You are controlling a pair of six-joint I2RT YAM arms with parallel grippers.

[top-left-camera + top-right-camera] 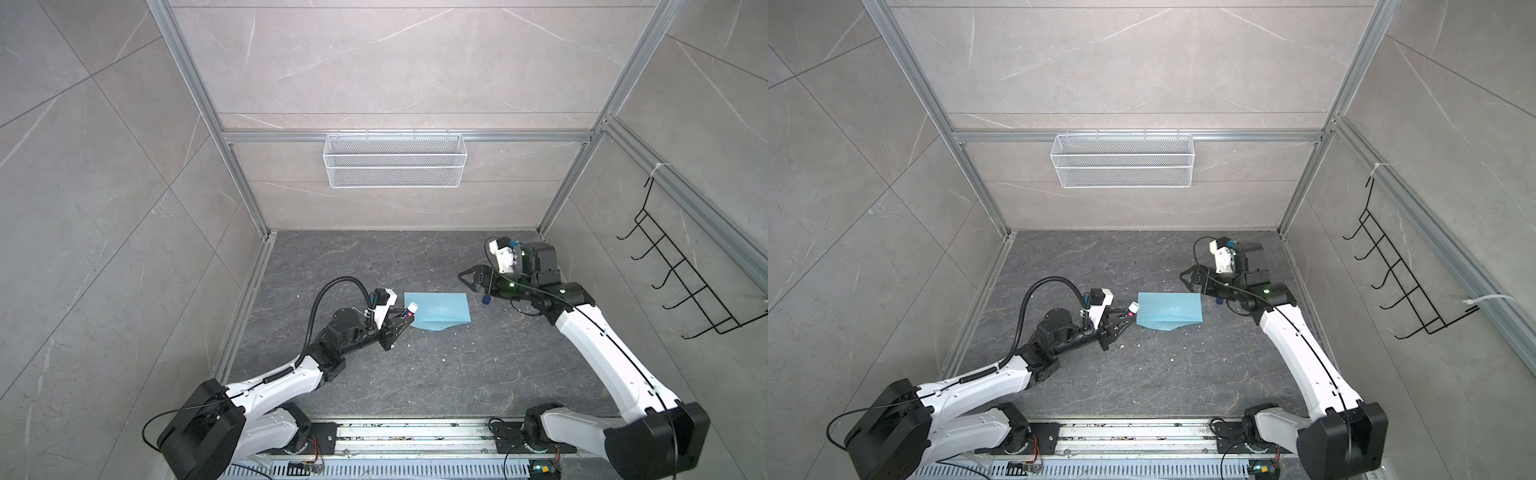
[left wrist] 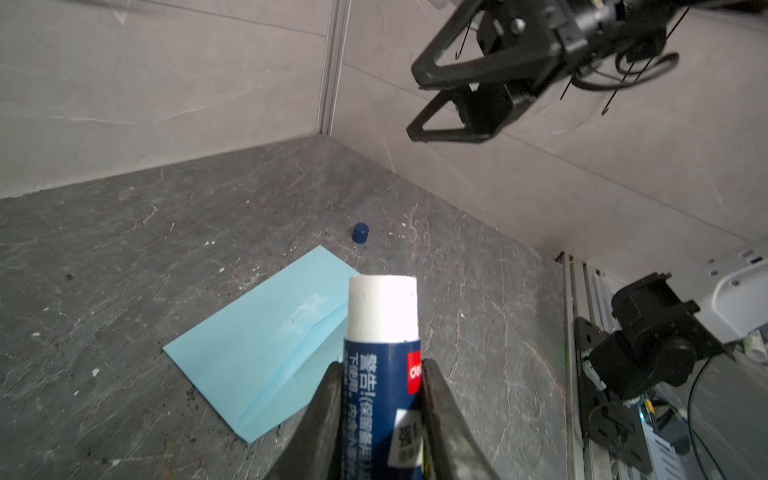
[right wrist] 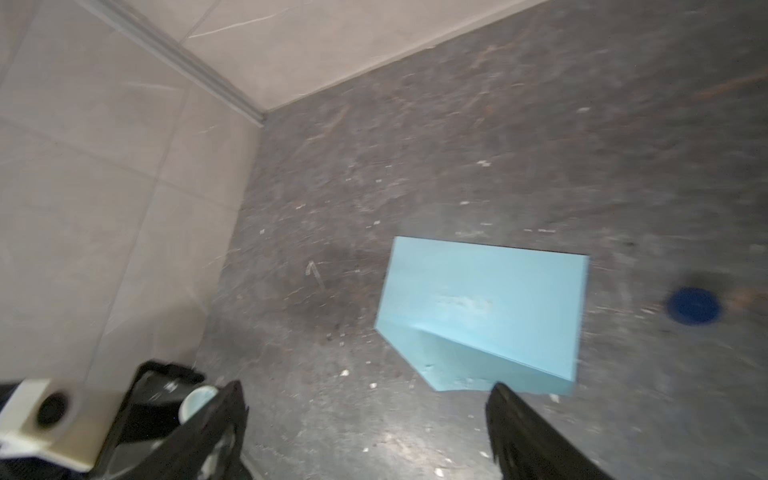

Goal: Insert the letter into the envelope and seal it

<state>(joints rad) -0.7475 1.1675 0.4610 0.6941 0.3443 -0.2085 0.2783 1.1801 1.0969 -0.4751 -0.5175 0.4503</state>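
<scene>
Uncapped glue stick (image 2: 382,307) pinched by left end effector (image 2: 381,365), right end effector (image 3: 366,387) spread, envelope (image 1: 436,309) interior hidden

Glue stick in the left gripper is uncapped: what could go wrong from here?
1. Nothing pins the envelope: the right gripper is open and clear of it, so the left gripper's glue stick may drag the paper.
2. The flap looks partly raised and may crease.
3. The loose blue cap on the table could be knocked away.
</scene>
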